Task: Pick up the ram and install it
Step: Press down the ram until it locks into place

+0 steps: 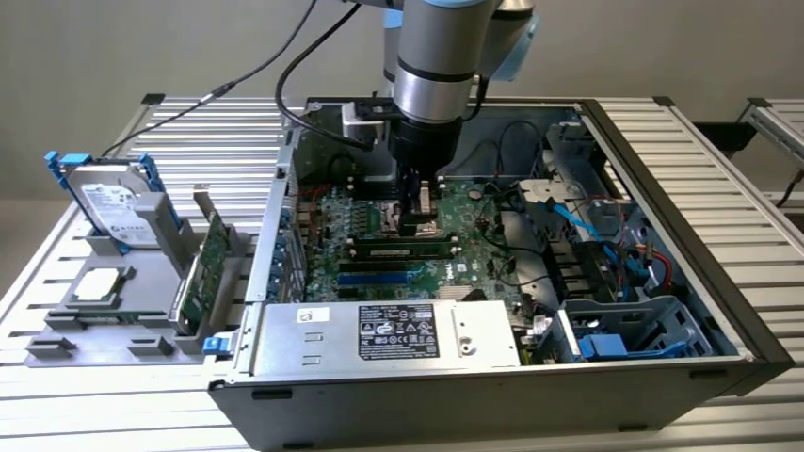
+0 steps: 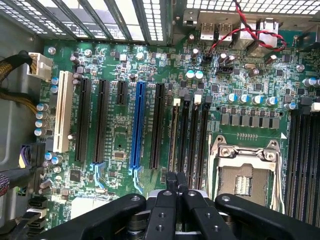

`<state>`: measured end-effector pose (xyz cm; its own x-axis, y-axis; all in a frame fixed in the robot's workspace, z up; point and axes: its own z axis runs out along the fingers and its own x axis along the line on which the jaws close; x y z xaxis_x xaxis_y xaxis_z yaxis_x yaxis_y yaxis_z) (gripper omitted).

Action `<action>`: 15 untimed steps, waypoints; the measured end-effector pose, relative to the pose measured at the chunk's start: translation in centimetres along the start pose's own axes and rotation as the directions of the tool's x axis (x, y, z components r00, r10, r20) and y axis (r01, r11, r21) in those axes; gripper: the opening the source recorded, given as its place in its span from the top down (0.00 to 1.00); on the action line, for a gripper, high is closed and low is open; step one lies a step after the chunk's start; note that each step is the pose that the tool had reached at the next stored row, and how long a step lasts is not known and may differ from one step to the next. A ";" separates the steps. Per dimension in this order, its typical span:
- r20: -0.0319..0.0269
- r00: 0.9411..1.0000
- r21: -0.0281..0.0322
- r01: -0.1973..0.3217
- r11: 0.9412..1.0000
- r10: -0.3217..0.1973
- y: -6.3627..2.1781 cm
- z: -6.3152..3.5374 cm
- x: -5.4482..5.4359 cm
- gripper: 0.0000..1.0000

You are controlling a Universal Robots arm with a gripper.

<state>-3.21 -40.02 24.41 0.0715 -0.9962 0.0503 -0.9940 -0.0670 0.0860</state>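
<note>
The arm is reaching down into the open case [image 1: 703,282], with the gripper [image 1: 424,212] hanging just above the motherboard [image 1: 377,254], jaws standing closed together with nothing between them, as the wrist view [image 2: 176,187] is also showing. The ram [image 1: 402,250] is lying seated in a slot on the motherboard, just on the near side of the gripper and apart from it. On the surface [image 1: 703,141] to the exterior view's left, a hard drive [image 1: 111,202] and an expansion card [image 1: 201,273] are standing in a grey holder [image 1: 113,320] well apart from the gripper.
</note>
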 end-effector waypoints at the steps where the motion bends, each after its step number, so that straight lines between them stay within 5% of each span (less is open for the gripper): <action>1: 0.000 1.000 0.000 0.000 1.000 0.000 0.00 0.00 0.0 0.89; 8: 0.000 1.000 -0.001 -0.002 1.000 0.002 0.01 0.00 0.0 0.89; 15: 0.004 0.997 -0.005 -0.082 0.997 0.082 0.01 0.00 0.0 0.89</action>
<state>-3.22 -40.02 24.41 -0.0101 -0.9985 0.0534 -0.9961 0.0147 0.0865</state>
